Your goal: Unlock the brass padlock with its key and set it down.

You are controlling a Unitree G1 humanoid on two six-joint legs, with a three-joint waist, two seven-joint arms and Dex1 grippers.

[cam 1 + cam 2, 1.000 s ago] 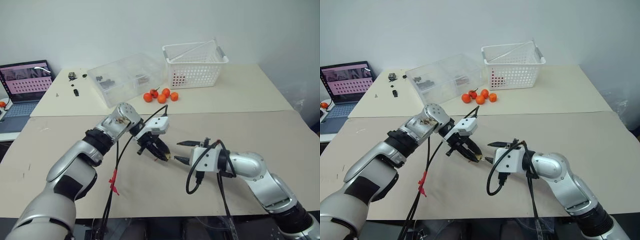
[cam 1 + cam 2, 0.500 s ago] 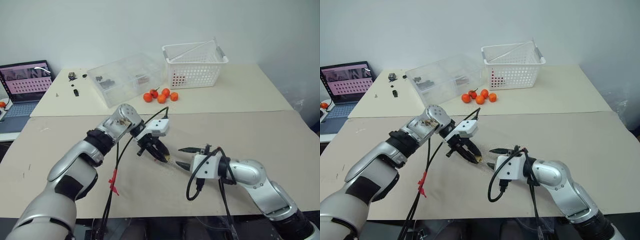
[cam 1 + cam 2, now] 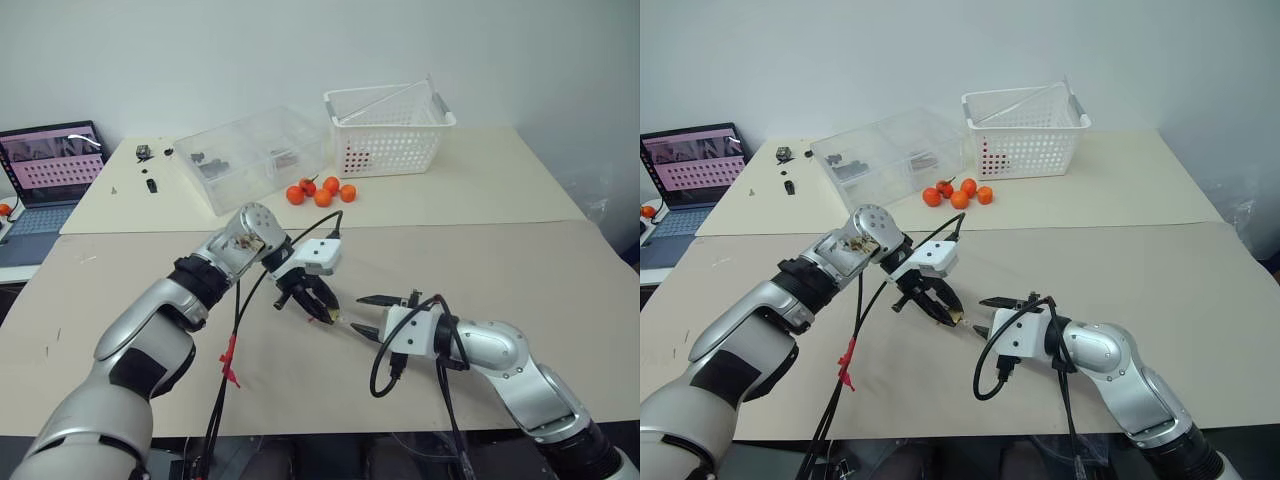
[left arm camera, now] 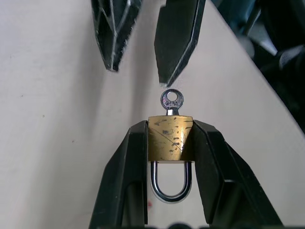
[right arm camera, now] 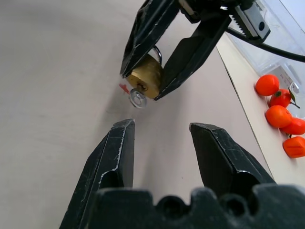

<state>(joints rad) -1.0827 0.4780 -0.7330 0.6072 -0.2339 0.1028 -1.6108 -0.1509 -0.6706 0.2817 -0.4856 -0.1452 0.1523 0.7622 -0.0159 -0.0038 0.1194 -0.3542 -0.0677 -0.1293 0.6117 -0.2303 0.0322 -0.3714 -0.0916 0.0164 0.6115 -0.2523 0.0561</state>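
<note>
Over bare beige surface (image 3: 560,290) the brass padlock (image 4: 170,138) is clamped in the left gripper (image 4: 170,143) jaws, key (image 4: 171,101) seated; right gripper (image 5: 162,145) at its 4 o'clock, jaws parted and empty; judged next: closing on key bow and turning.

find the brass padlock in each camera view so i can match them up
Left eye view: brass padlock, a speck at the left gripper tips, mid-picture.
Right eye view, same spot.
Left wrist view, clamped between the fingers, centre.
Right wrist view, above centre.
Shared landmark: the key sticking out of it.
</note>
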